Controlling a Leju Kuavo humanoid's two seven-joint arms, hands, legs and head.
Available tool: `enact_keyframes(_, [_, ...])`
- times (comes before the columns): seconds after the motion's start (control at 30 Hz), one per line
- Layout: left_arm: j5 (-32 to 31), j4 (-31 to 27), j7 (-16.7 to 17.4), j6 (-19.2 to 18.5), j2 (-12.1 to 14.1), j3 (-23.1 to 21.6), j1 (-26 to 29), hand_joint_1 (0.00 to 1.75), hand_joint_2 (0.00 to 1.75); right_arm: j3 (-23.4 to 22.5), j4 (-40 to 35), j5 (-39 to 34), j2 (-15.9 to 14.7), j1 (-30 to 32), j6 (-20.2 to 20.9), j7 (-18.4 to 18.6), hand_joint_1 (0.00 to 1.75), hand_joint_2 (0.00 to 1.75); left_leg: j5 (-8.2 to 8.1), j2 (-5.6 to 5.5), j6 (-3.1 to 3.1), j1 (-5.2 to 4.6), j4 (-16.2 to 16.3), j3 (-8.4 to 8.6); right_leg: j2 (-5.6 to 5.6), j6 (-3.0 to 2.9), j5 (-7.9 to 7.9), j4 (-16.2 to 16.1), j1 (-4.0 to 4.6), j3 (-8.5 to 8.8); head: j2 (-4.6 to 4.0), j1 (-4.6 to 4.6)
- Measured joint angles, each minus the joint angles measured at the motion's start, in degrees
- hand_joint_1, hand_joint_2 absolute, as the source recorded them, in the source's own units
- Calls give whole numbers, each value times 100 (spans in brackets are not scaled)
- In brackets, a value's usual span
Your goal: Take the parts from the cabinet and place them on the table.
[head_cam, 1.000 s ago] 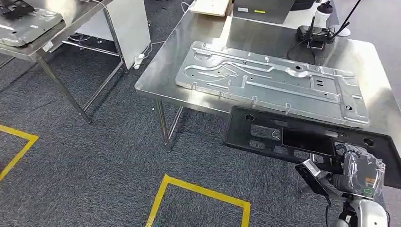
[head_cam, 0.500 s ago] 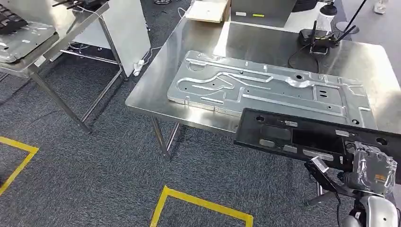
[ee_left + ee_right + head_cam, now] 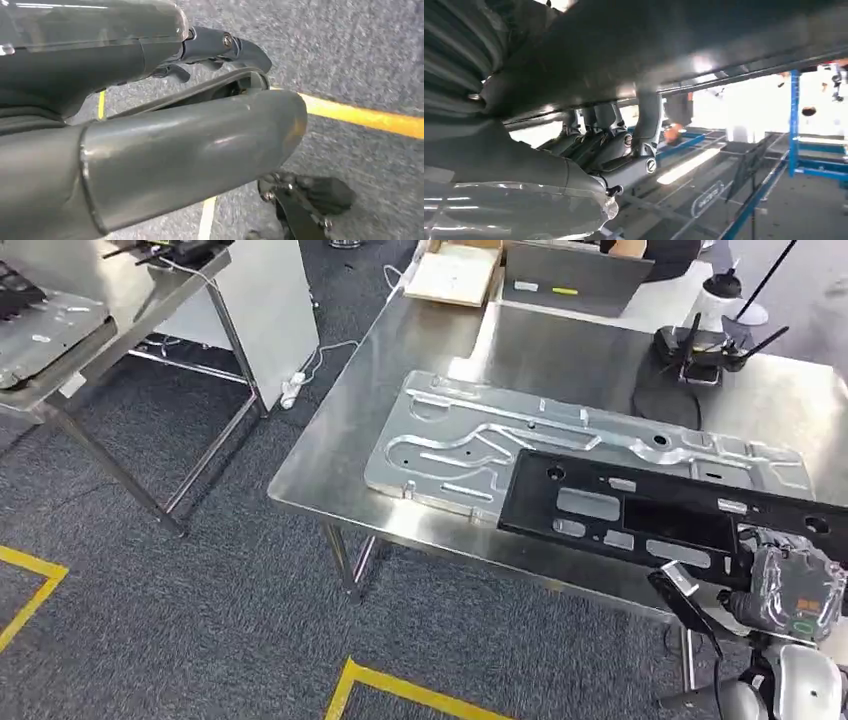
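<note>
Black perforated panel hangs level over the near edge of the steel table, its far side overlapping the stamped sheet-metal plate that lies flat on that table. The right hand grips the panel's near right edge from below; in the right wrist view its dark fingers press up against the panel's underside. The left hand points down over grey carpet with a yellow floor line, its fingers open and holding nothing. A black router stands at the table's far side beyond the plate.
</note>
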Motion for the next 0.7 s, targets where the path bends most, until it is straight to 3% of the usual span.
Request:
enact_keyframes(0.03, [-4,0,0,-2,0,0,6,0,0,0,46,2,-4,-40,7,4,175,175,-83,-5,-30,17,2,115,-11,12,234,-331,-28,22,0,-4])
enact_keyframes(0.07, [-11,0,0,-2,0,0,2,0,0,0,120,2,-30,-83,13,17,175,175,-168,-7,-68,32,6,217,-27,53,599,-721,-59,68,-2,2])
enact_keyframes(0.1, [-13,0,0,-2,0,0,5,0,0,0,177,0,-44,-119,17,20,175,175,-253,-5,-112,33,4,231,-41,87,1188,-1094,-90,86,-2,2])
enact_keyframes(0.13, [-15,0,0,0,4,0,-7,0,0,-7,265,0,-50,-153,17,24,175,175,-351,-11,-153,32,104,346,-88,39,1485,-1190,-63,31,0,-9])
enact_keyframes(0.17, [-22,0,4,9,4,-2,-19,0,0,-13,330,0,-65,-196,35,22,175,175,-398,-25,-214,21,63,332,-61,-66,1391,-1143,-3,86,0,-6])
enact_keyframes(0.2, [-24,0,13,9,4,-2,-22,0,0,-18,356,-2,-77,-203,39,33,175,175,-415,-24,-260,17,41,418,-36,-128,1406,-1154,-3,107,-2,-9])
enact_keyframes(0.27, [-31,0,17,11,4,-2,-45,0,0,-35,417,-4,-129,-264,39,35,175,175,-344,-21,-315,34,182,379,-20,-219,1347,-1184,-27,213,0,-13])
enact_keyframes(0.33, [-37,0,17,11,7,-4,-69,0,0,-50,463,-37,-149,-299,44,42,175,175,-277,33,-336,45,830,21,-26,-324,1265,-1248,-3,359,0,-11])
enact_keyframes(0.37, [-52,0,17,9,4,-4,-77,0,0,-57,492,-76,-151,-316,57,50,175,175,-428,38,-344,40,1253,-282,-27,-348,1212,-1261,15,420,-2,-11])
enact_keyframes(0.43, [-55,0,17,7,9,-4,-61,0,0,-63,570,-144,-151,-318,74,55,175,175,-870,38,-337,26,1787,-762,-22,-385,1091,-1266,60,550,-2,-13])
enact_keyframes(0.47, [-55,0,17,7,9,-7,-49,0,0,-74,610,-155,-151,-317,74,55,175,175,-963,38,-308,9,1816,-897,-10,-397,1023,-1266,87,636,-2,-11])
enact_keyframes(0.5, [-59,0,17,7,11,-7,-35,0,0,-83,640,-177,-151,-316,74,48,175,175,-920,38,-264,-17,1667,-937,0,-405,970,-1264,111,725,0,-13])
enact_keyframes(0.53, [-68,0,15,9,13,-9,-28,0,0,-94,675,-214,-151,-314,77,42,175,175,-722,37,-194,-52,1344,-911,8,-409,901,-1266,140,829,-2,-11])
enact_keyframes(0.6, [-76,0,11,44,32,-11,-17,0,0,-120,738,-256,-151,-311,83,15,175,175,150,32,26,-177,492,-809,8,-418,771,-1278,187,989,-2,-11])
enact_keyframes(0.63, [-94,2,22,52,92,-11,9,0,0,-129,804,-280,-138,-320,92,11,175,175,524,-44,120,-241,325,-845,11,-399,716,-1247,208,1043,-2,15])
enact_keyframes(0.67, [-129,2,28,55,76,-13,6,0,0,-138,842,-304,-135,-306,127,2,175,175,422,-41,124,-231,276,-796,54,-359,685,-1291,198,1016,0,-7])
enact_keyframes(0.7, [-127,2,31,68,81,-15,2,0,0,-149,870,-332,-136,-293,164,2,175,175,490,-21,102,-226,292,-775,52,-328,657,-1318,179,1026,-2,-9])
